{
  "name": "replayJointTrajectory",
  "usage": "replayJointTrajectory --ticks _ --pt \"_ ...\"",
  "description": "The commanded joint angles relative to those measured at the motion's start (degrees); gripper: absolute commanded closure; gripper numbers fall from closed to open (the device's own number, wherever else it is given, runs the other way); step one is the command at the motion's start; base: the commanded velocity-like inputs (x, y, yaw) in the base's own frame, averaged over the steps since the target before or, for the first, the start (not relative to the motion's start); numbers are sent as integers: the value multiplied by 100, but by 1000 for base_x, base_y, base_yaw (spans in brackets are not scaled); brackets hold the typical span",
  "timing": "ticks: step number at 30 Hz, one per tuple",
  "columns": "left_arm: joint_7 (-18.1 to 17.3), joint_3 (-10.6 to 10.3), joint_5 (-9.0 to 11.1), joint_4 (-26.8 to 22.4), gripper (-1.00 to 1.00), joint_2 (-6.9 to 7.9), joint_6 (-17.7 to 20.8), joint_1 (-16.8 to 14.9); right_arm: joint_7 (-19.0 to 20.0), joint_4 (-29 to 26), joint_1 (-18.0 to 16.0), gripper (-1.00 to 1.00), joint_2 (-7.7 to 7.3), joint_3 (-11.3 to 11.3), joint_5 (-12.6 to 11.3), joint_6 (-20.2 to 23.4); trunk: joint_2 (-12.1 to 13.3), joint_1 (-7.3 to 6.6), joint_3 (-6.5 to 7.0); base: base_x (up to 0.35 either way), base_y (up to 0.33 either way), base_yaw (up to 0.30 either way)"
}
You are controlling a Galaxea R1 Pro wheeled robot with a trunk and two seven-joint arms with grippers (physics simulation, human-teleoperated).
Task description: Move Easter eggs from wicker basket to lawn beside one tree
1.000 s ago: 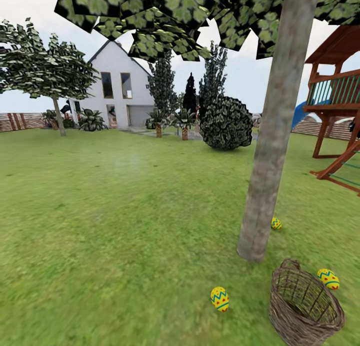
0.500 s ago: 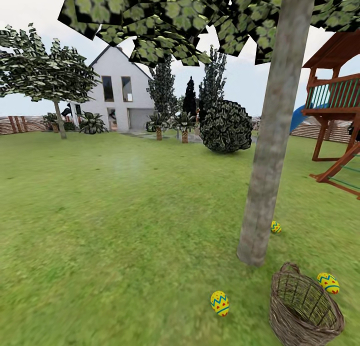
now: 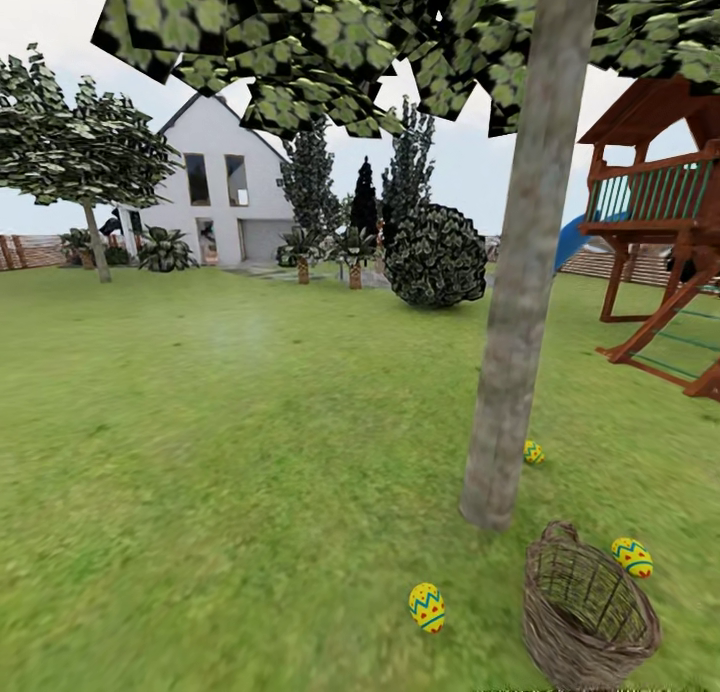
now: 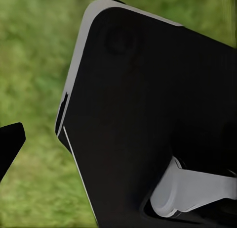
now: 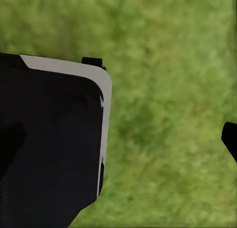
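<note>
In the head view a thick grey-brown tree rises from the lawn right of centre. Three yellow Easter eggs with teal zigzags lie on the grass around it: one in front of the trunk, one just behind its base, one beside the far rim of the wicker basket. The basket stands tilted near the trunk, and what I see of its inside holds nothing. The left wrist view shows one black fingertip at the frame's edge; the right wrist view shows one fingertip likewise. Nothing is held.
A wooden play tower with a blue slide stands at the right. A round dark bush, narrow cypresses, a white house and a second leafy tree sit far back. Black robot body looms over grass.
The whole head picture has shifted a little left, so the camera moved. Eggs, basket and tree keep their places relative to one another.
</note>
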Motion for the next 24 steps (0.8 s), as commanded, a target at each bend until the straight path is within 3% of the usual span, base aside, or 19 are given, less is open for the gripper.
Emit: replayJointTrajectory --ticks 1,15,24 --pt "-27 12 52 2 -100 -4 12 -2 4 21 -9 -100 3 46 -43 -28 36 -21 18 0 0 -233" --pt "-22 12 52 0 -100 -28 5 0 4 -51 -8 -100 -4 46 -43 -27 597 -329 346 0 0 -157" --pt "-22 12 52 0 -100 -20 -14 0 4 -51 -8 -100 -3 50 -43 -29 958 -527 513 0 0 -24"
